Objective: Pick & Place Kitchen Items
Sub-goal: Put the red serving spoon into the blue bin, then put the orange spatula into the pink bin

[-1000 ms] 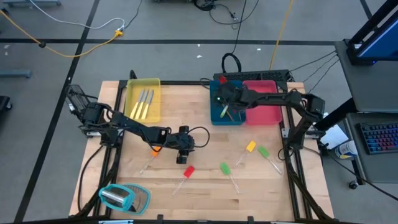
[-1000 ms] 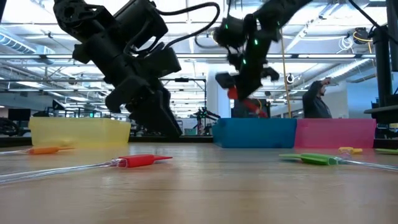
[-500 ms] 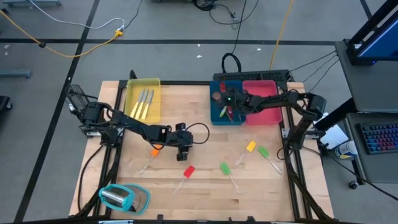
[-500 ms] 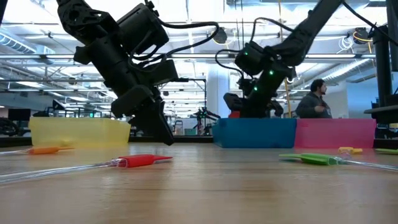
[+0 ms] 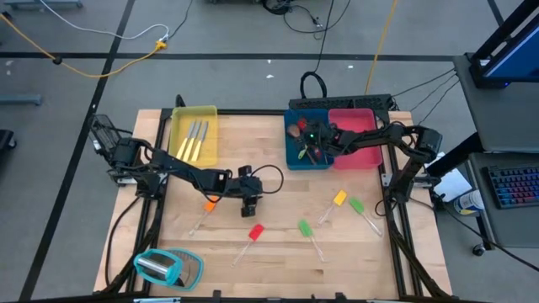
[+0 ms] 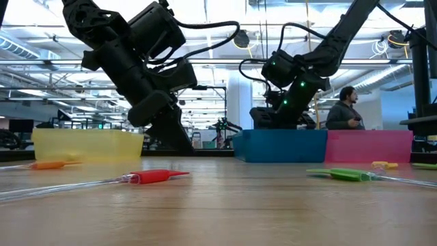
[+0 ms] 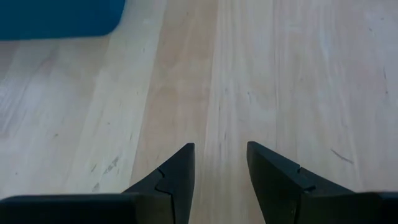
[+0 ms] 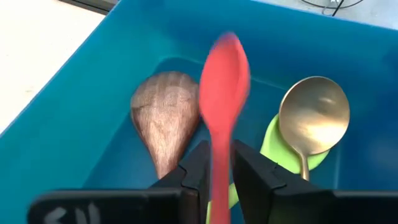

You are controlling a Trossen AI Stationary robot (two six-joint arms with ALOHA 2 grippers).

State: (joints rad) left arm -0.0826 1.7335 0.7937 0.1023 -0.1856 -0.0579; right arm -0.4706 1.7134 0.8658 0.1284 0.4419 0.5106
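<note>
The right gripper (image 8: 214, 168) hangs low inside the blue tray (image 5: 296, 157), its jaws narrowly parted with the handle of a red spoon (image 8: 222, 74) between them; whether they press on it, I cannot tell. Under the red spoon's bowl, on the tray floor, lie a brown wooden spoon (image 8: 165, 112), a gold spoon (image 8: 313, 118) and a green spoon (image 8: 277, 146) partly beneath the gold one. Just right of the blue tray stands the pink tray (image 5: 358, 156). The left gripper (image 7: 221, 165) hovers over bare worktop (image 7: 298, 74) near the middle, jaws partly open and holding nothing. Far left, the yellow tray (image 5: 179, 143) holds silver cutlery (image 5: 195, 139). Loose on the worktop lie an orange spatula (image 5: 208, 204), a red spatula (image 5: 255, 231), two green spatulas (image 5: 304, 227) and a yellow spatula (image 5: 339, 199). A teal-and-clear rounded object (image 5: 168, 267) sits at the near left corner.
</note>
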